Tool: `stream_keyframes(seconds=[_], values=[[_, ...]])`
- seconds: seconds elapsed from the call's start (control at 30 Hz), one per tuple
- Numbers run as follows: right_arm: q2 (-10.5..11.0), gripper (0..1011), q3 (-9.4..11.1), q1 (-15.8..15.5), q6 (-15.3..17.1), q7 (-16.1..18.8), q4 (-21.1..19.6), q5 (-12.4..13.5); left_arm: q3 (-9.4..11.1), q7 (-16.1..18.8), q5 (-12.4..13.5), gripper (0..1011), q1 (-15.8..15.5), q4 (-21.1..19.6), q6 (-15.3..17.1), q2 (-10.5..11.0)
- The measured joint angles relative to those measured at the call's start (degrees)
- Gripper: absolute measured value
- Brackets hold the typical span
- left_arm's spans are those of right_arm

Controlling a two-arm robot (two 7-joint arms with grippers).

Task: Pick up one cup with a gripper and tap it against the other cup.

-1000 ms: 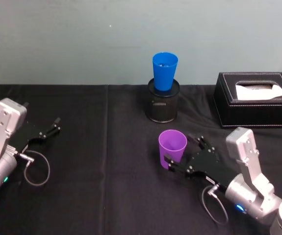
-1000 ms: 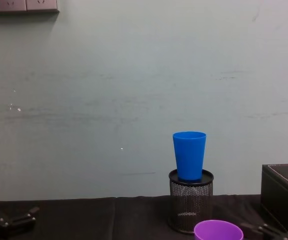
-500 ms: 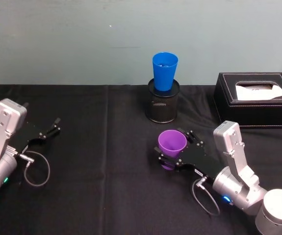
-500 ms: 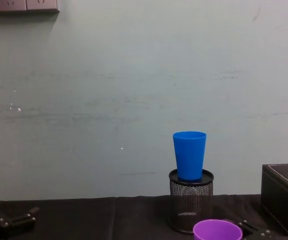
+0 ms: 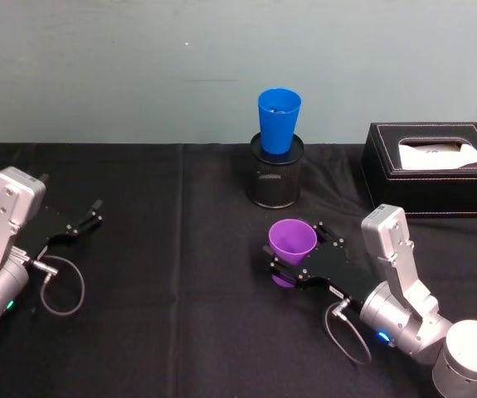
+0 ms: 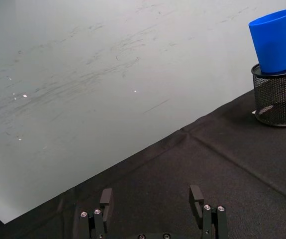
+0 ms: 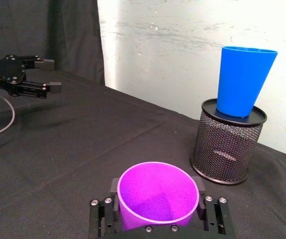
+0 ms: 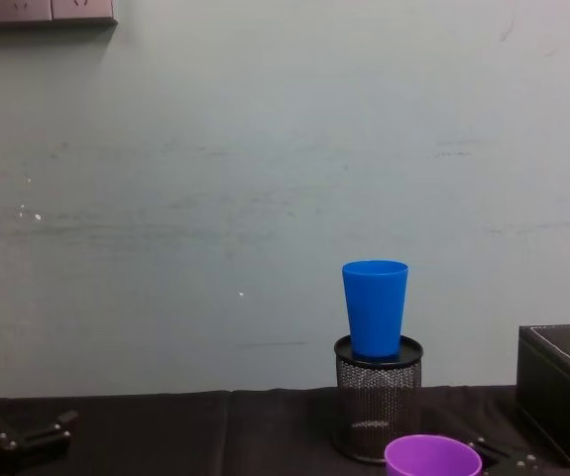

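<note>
Right hand [image 5: 296, 252] clasps the purple cup [image 5: 293, 240], lower centre; lifting and tapping the blue cup [image 5: 279, 121] remain; left hand [image 5: 85, 217] idles wide.

Soft, even light filled the scene; the pale wall [image 5: 97, 66] glowed bright, the black bench [image 5: 180, 332] lay dim, shadows faint.

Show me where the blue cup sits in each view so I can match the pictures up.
Head view: blue cup far back, just right of centre.
Chest view: blue cup right of centre, higher in the picture than the purple cup.
Left wrist view: blue cup far ahead of the left gripper.
Right wrist view: blue cup beyond the purple cup.
Shared landmark: the mesh holder it stands in.
</note>
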Motion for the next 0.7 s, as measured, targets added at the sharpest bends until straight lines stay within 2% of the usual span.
stream_keyframes(seconds=[0.07,0.33,0.57,0.7], values=[[0.0,825,0.0,0.0,0.0,0.0,0.0,0.0,0.0,0.0,0.0,1000,0.0,0.0,0.0,0.0],[0.1,761,0.0,-0.1,0.1,-0.1,-0.1,0.1,0.0,0.0,0.0,1000,0.0,0.0,0.0,0.0],[1.3,735,1.4,-1.4,3.1,-0.1,-5.6,-0.4,0.0,0.0,0.0,1000,0.0,0.0,0.0,0.0],[2.3,734,2.8,-1.8,7.1,0.8,-10.3,0.5,0.0,0.0,0.0,1000,0.0,0.0,0.0,0.0]])
